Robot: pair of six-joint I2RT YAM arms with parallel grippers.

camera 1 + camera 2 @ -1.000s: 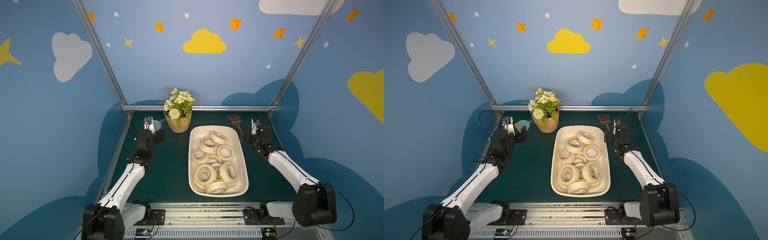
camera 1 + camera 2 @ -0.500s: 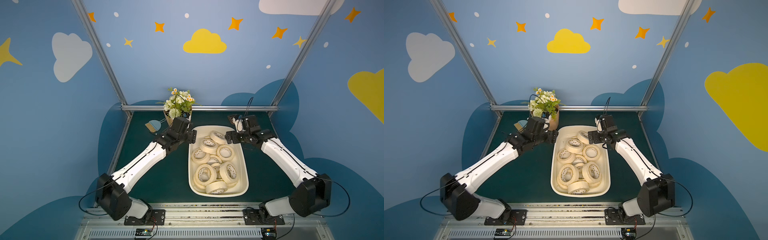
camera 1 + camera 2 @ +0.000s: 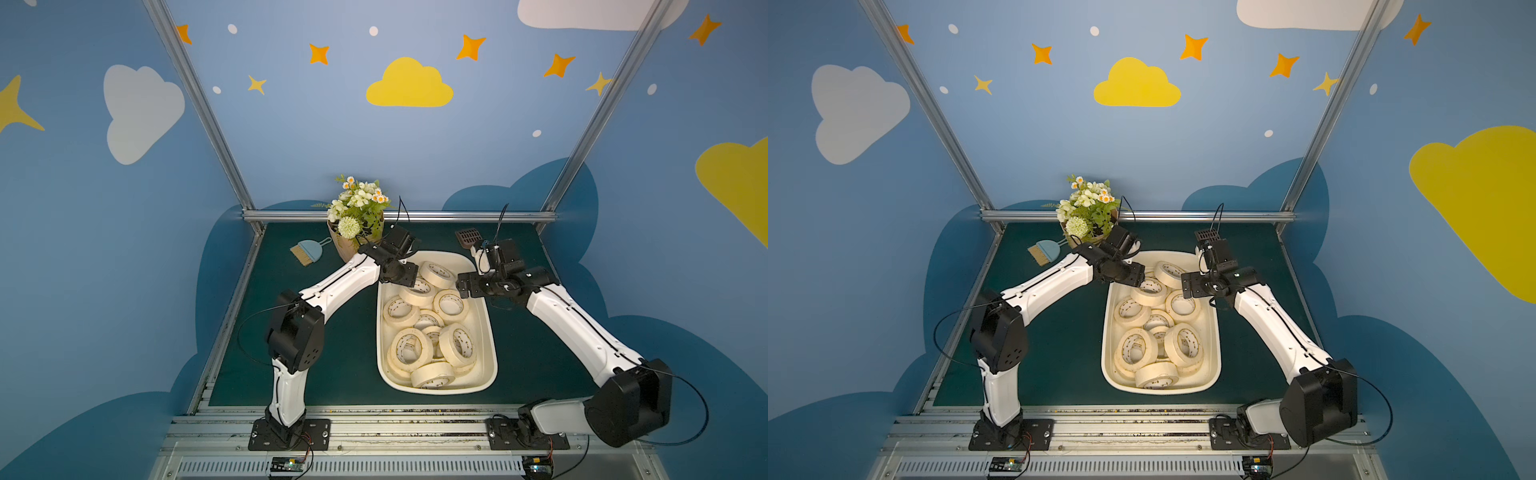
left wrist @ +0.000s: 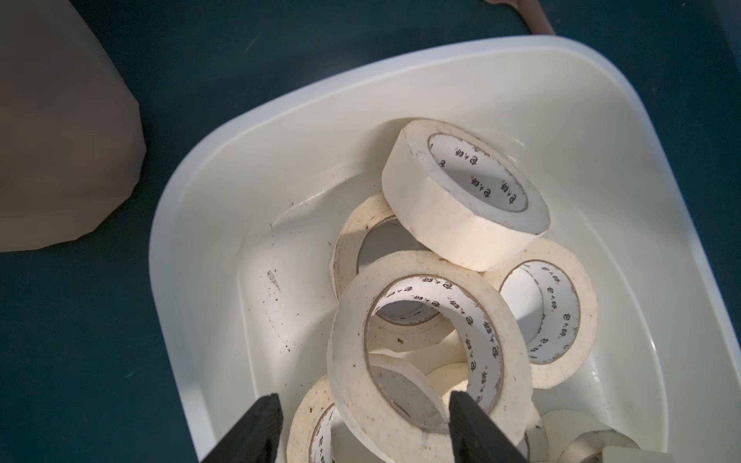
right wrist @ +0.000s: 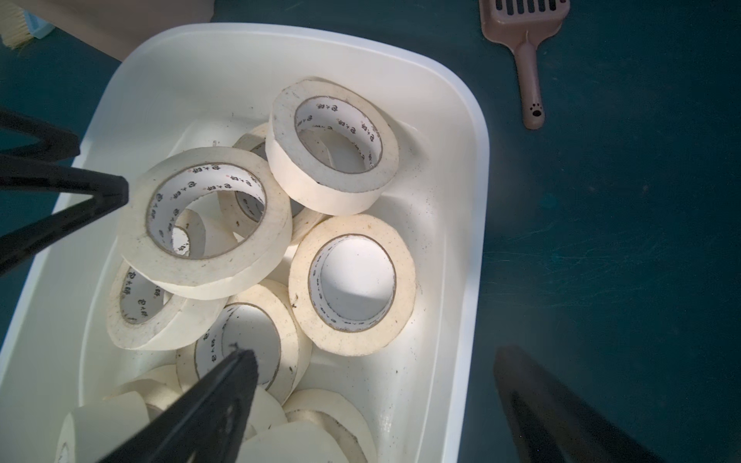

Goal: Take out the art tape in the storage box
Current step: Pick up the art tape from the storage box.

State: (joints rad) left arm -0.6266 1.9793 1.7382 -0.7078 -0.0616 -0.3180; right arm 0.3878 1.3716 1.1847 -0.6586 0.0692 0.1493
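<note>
Your left end effector (image 4: 363,397) is open, low over the far left corner of the box (image 4: 240,180). Its two black fingers (image 4: 264,433) straddle one side of a tilted tape roll (image 4: 347,352). The outer finger stands clear of that roll. You cannot tell whether the one on the hole side touches it.

Your right end effector (image 5: 377,352) is spread wide and holds nothing. It hangs over the box's far right rim, with one finger (image 5: 224,393) above the rolls and the other above the bare bench (image 5: 601,240) just outside the rim.

All the tape rolls (image 3: 432,376) are inside the box in a loose heap. Some lie flat, and some lean on each other or stand on edge.

The box sits around the middle of the bench, a little toward the right edge, with its long sides running from the near edge toward the far edge.

A flowerpot (image 3: 347,249) stands at the far edge, just beside the box's far left corner. A small hand brush (image 3: 307,251) lies to the left of the pot. A slotted scoop (image 5: 529,72) lies at the far edge, just beyond the box's far right corner.
</note>
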